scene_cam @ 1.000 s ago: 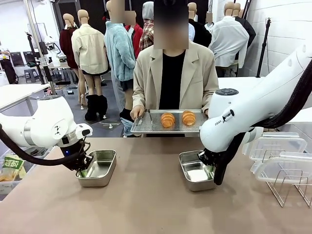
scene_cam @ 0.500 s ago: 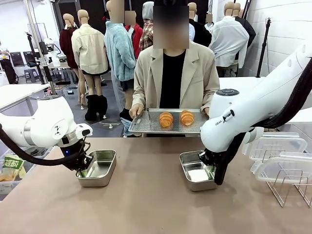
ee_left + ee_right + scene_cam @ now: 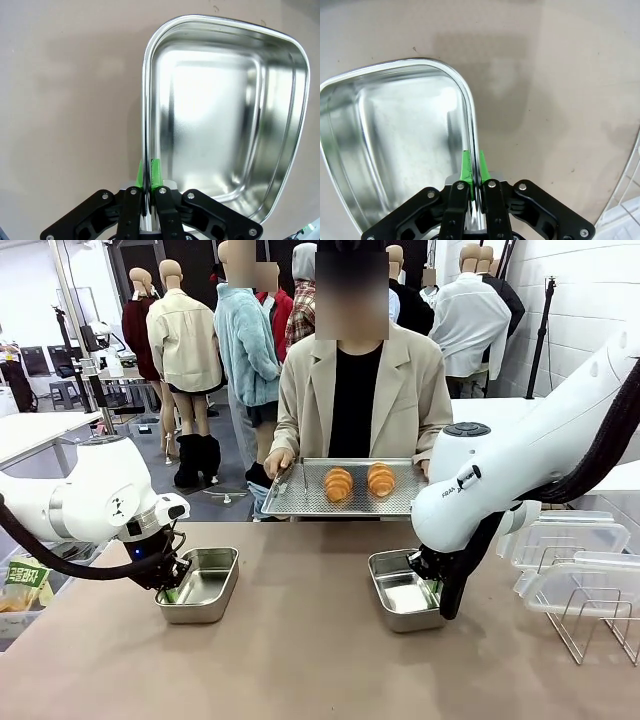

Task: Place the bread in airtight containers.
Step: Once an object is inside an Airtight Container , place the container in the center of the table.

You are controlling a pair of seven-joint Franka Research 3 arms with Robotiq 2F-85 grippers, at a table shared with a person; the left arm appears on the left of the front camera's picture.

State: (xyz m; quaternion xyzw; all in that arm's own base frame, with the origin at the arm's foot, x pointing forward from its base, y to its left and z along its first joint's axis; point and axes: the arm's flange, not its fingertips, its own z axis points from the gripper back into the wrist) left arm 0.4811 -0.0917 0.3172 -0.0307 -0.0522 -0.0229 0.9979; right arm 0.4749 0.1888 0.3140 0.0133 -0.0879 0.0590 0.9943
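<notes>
Two golden croissant-like pieces of bread [image 3: 338,483] [image 3: 381,479] lie on a perforated steel tray [image 3: 300,498] that a person holds with both hands at the table's far edge. Two empty steel airtight containers rest on the brown table, one at the left [image 3: 205,583] and one right of centre [image 3: 398,592]. My left gripper [image 3: 170,588] is shut on the left container's rim [image 3: 146,150], one green pad on either side of the wall. In the same way my right gripper [image 3: 432,585] is shut on the right container's rim [image 3: 474,145].
Clear plastic lids [image 3: 560,540] and a wire rack [image 3: 590,625] occupy the table's right side. A green packet [image 3: 25,585] lies off the table's left edge. Bare tabletop stretches between the two containers and along the near edge.
The person has raised the tray with the bread slightly and shifted it a little to the left. Both arms and both containers have stayed still.
</notes>
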